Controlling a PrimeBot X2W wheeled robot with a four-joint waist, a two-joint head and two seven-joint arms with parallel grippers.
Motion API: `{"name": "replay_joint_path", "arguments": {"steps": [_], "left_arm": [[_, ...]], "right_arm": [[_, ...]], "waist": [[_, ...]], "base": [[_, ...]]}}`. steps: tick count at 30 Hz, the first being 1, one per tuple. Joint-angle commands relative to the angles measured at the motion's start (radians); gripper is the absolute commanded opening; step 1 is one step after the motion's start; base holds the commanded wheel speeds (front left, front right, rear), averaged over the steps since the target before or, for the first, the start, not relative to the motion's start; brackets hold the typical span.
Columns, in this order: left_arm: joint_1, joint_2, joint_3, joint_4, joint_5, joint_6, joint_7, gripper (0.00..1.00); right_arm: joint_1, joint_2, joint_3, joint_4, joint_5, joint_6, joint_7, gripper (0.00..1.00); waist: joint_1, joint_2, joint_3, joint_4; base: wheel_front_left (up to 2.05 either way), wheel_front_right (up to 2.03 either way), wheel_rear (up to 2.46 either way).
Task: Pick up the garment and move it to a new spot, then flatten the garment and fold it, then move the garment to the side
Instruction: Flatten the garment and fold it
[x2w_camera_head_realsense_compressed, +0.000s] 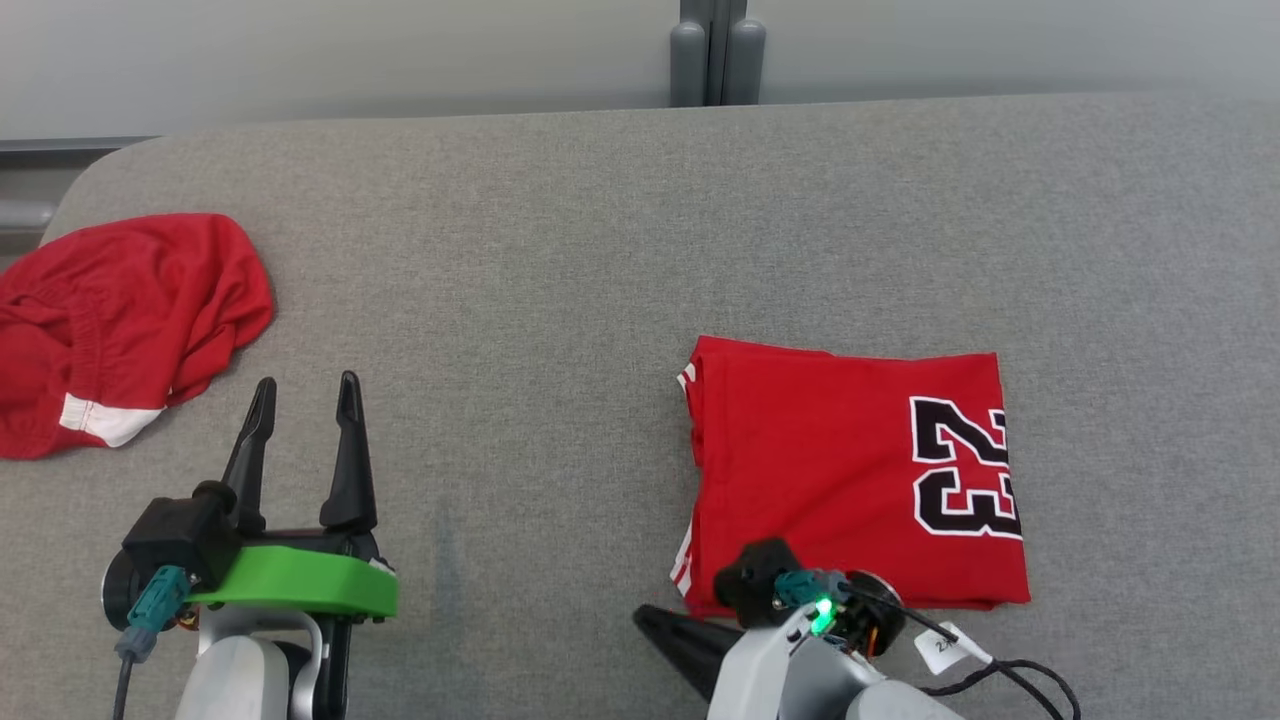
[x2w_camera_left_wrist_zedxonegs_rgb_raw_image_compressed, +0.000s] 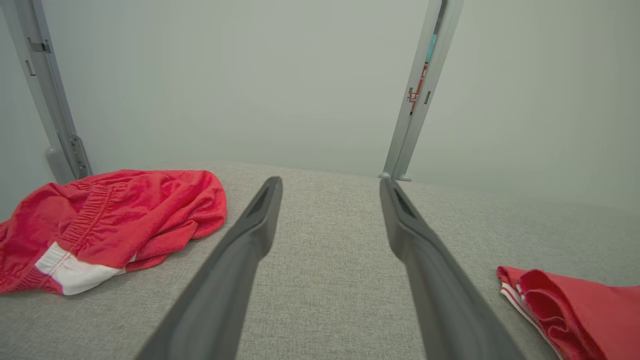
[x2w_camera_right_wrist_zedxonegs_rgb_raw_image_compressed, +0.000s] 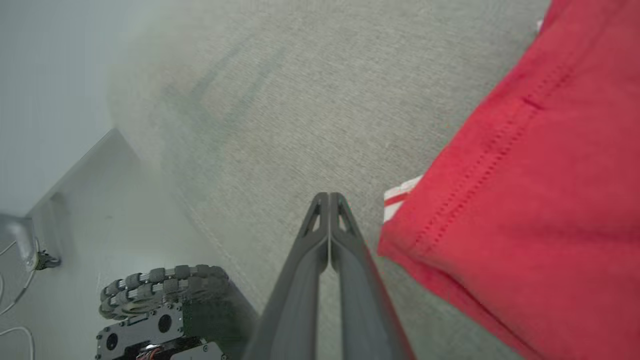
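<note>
Where the grey, coarse-woven fabric tabletop (x2w_camera_head_realsense_compressed: 560, 250) nears the robot, right of centre, a folded red knit jersey (x2w_camera_head_realsense_compressed: 830, 470) lies flat as a neat rectangle, its long axis running across the table from left to right. Bold black numerals 23 (x2w_camera_head_realsense_compressed: 965, 465), outlined in white, sit at its right end, turned on their side. Its left edge shows stacked folded layers with thin white-striped trim. The right gripper (x2w_camera_right_wrist_zedxonegs_rgb_raw_image_compressed: 328, 200) is low over the table just beside the jersey's near left corner, its two long dark fingers pressed tight together with nothing between them, pointing toward the robot's left. The left gripper (x2w_camera_head_realsense_compressed: 306, 385) hovers over bare table, fingers spread wide and empty. Far to the left, a crumpled pair of soft red shorts (x2w_camera_head_realsense_compressed: 120, 320) with a gathered elastic waistband and a white patch lies in a rumpled heap, well apart from the jersey.
</note>
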Motion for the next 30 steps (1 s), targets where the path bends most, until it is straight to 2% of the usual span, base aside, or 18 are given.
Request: {"name": "replay_joint_path", "arguments": {"steps": [1,5,6,7,10,16,19,23,30], "left_arm": [[0.012,0.007,0.005,0.001,0.005,-0.002,0.0,1.0],[0.02,0.007,0.009,0.001,0.004,-0.002,0.0,1.0],[0.023,0.007,0.008,0.001,0.003,-0.002,0.0,1.0],[0.026,0.007,0.007,0.002,0.003,-0.002,0.0,1.0],[0.034,0.008,0.006,0.004,0.002,-0.002,0.0,1.0],[0.045,0.008,0.01,0.003,0.008,-0.002,0.0,1.0],[0.057,0.007,0.018,-0.001,0.011,-0.002,0.0,1.0],[0.062,0.009,0.022,0.002,0.02,-0.002,0.0,1.0],[0.093,0.01,0.036,0.015,0.033,-0.002,0.0,1.0]], "right_arm": [[-0.003,-0.015,0.017,-0.038,0.057,-0.002,-0.01,0.0],[-0.026,-0.039,0.039,-0.123,0.115,-0.001,-0.061,0.0],[-0.028,-0.047,0.031,-0.132,0.114,-0.001,-0.073,0.45],[-0.03,-0.055,0.003,-0.139,0.105,-0.001,-0.096,1.0],[-0.011,-0.055,-0.092,-0.15,0.076,-0.001,-0.156,1.0],[0.048,-0.043,-0.385,-0.177,-0.085,-0.001,-0.277,1.0],[0.087,-0.029,-0.513,-0.192,-0.146,-0.001,-0.297,1.0],[0.118,-0.008,-0.618,-0.191,-0.176,-0.001,-0.288,1.0],[0.131,0.009,-0.737,-0.14,-0.15,-0.001,-0.31,1.0]], "waist": [[0.0,0.0,-0.004,-0.001],[0.0,0.0,-0.012,-0.003],[0.0,0.0,-0.015,-0.003],[0.0,0.0,-0.018,-0.004],[0.0,0.0,-0.029,-0.006],[0.0,0.0,-0.054,-0.008],[0.0,0.0,-0.068,-0.012],[0.0,0.0,-0.077,-0.015],[0.0,0.0,-0.109,-0.027]], "base": [[0.0,0.0,0.0],[0.0,0.0,0.0],[0.0,0.0,0.0],[0.0,0.0,0.0],[0.0,0.0,0.0],[0.0,0.0,0.0],[0.0,0.0,0.0],[0.0,0.0,0.0],[0.0,0.0,0.0]]}}
